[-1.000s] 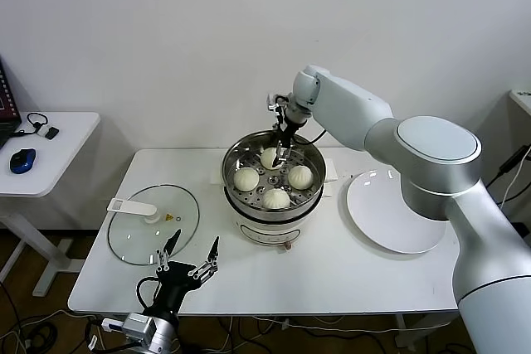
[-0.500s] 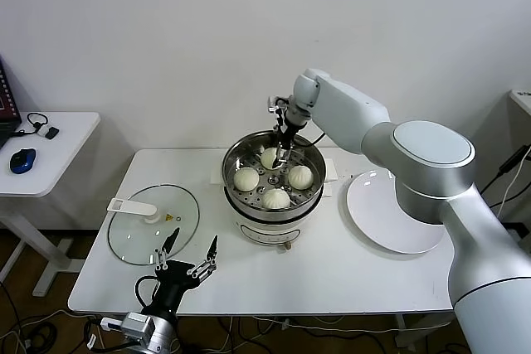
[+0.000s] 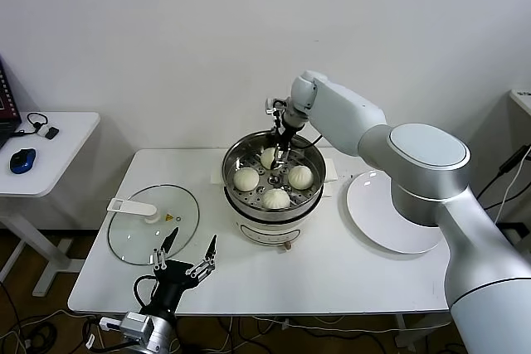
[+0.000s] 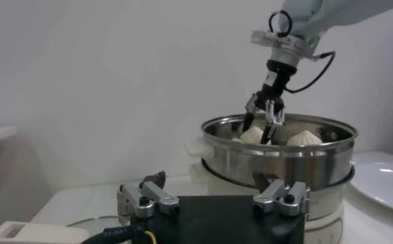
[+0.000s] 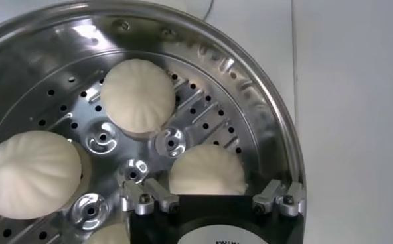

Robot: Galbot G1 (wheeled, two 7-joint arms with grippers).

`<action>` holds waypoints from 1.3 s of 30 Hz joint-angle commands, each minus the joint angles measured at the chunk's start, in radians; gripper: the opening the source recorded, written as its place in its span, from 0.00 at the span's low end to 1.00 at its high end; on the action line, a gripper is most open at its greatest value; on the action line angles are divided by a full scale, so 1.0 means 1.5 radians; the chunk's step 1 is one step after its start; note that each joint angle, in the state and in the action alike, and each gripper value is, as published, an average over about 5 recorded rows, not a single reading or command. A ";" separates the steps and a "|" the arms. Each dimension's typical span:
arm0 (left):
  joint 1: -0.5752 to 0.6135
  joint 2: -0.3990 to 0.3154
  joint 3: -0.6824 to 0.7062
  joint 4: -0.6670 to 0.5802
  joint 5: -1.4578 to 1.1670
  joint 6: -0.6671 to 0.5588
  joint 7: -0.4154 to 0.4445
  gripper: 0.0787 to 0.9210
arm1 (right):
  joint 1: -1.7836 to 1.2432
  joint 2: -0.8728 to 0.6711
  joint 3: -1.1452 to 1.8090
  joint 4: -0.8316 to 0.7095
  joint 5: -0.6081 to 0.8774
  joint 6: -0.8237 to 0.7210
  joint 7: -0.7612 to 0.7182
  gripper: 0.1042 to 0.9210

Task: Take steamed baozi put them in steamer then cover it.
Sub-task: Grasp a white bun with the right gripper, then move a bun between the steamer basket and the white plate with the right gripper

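While four baozi (image 3: pixel 246 178) lie on the perforated tray of the steamer (image 3: pixel 274 202) at the centre of the head view, the cover (image 3: pixel 153 223) rests flat on the table (image 3: pixel 332 275) at lower left and one empty white plate (image 3: pixel 390 211) lies at right. The right gripper (image 3: pixel 282 147) hangs over the rear bun, arm reaching in from the right, jaws parted and holding nothing. The left gripper (image 3: pixel 188 259) waits spread wide at the bottom edge.

In the left wrist view, its fingers (image 4: pixel 281 196) stand apart in the foreground.

In the right wrist view, the bun (image 5: pixel 206 170) sits loose between parted fingertips (image 5: pixel 284 197).
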 commanded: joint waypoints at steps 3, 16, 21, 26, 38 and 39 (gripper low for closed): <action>0.001 0.000 0.001 -0.003 0.000 0.000 0.000 0.88 | -0.001 0.000 0.003 -0.001 -0.007 0.000 0.002 0.71; 0.011 -0.002 -0.006 -0.012 0.002 -0.002 0.000 0.88 | 0.131 -0.087 -0.118 0.221 0.149 -0.030 0.023 0.68; 0.019 -0.003 -0.006 -0.019 0.006 -0.003 0.000 0.88 | 0.259 -0.164 -0.205 0.390 0.253 -0.037 0.035 0.68; 0.023 -0.003 -0.005 -0.025 0.013 -0.004 0.000 0.88 | 0.331 -0.255 -0.252 0.459 0.253 -0.027 0.027 0.68; 0.027 -0.009 0.001 -0.017 0.030 -0.011 -0.001 0.88 | 0.258 -0.419 -0.217 0.348 0.053 0.067 -0.007 0.68; 0.027 -0.010 0.001 -0.017 0.031 -0.011 -0.001 0.88 | 0.240 -0.427 -0.202 0.332 0.036 0.078 -0.009 0.68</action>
